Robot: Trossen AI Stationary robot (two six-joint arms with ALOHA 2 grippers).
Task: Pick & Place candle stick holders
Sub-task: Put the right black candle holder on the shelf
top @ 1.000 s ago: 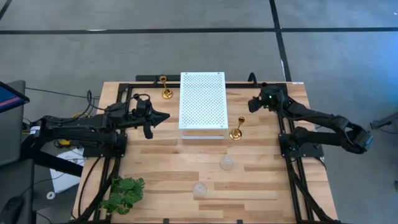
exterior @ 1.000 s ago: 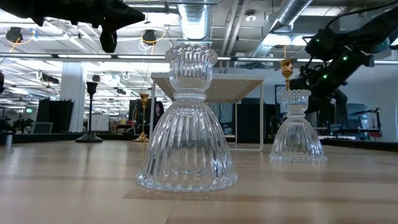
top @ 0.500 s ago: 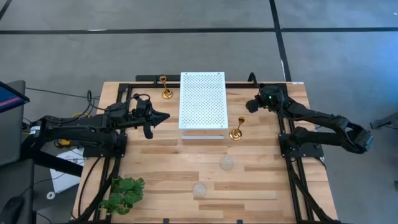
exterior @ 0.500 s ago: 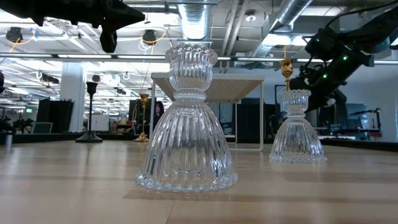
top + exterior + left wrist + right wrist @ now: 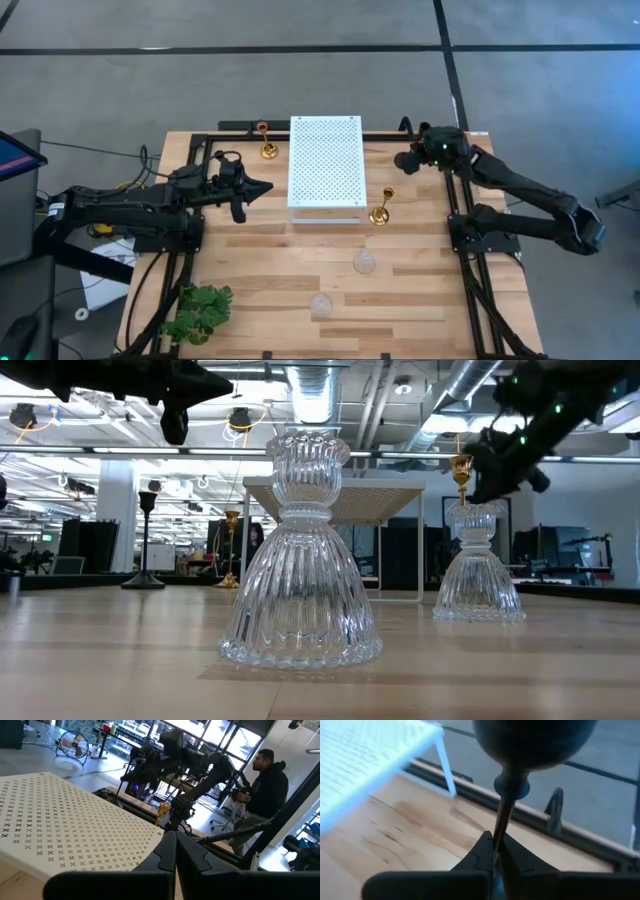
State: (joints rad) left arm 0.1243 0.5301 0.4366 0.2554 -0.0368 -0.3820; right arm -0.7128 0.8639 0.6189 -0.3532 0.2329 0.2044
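Note:
My right gripper (image 5: 495, 840) is shut on a tall thin black candle stick holder, whose round dark end (image 5: 535, 740) shows close in the right wrist view. It hovers by the far right corner of the white board (image 5: 325, 160), seen from above as my right gripper (image 5: 400, 161). A second black holder (image 5: 147, 540) stands on its round base. Gold holders stand left (image 5: 266, 140) and right (image 5: 381, 207) of the board. Two glass holders (image 5: 364, 262) (image 5: 320, 303) stand nearer. My left gripper (image 5: 175, 851) is shut with nothing in it, left of the board. My right gripper pinches the black holder's thin stem (image 5: 503, 817) between its two fingers, below a small knob (image 5: 512, 787). The fingers slant down from the table's right and lie across the stem. The stem's other end is hidden behind the fingers.
The white perforated board stands on thin legs at the table's far middle. A green plant (image 5: 197, 312) lies at the near left corner. A black clip-like piece (image 5: 404, 125) sits on the far rail. A person (image 5: 267, 785) stands beyond the table.
My right gripper has risen and drawn slightly toward the table's far edge; in the low view its fingertips are still lower than the top of the gold holder behind the right glass one.

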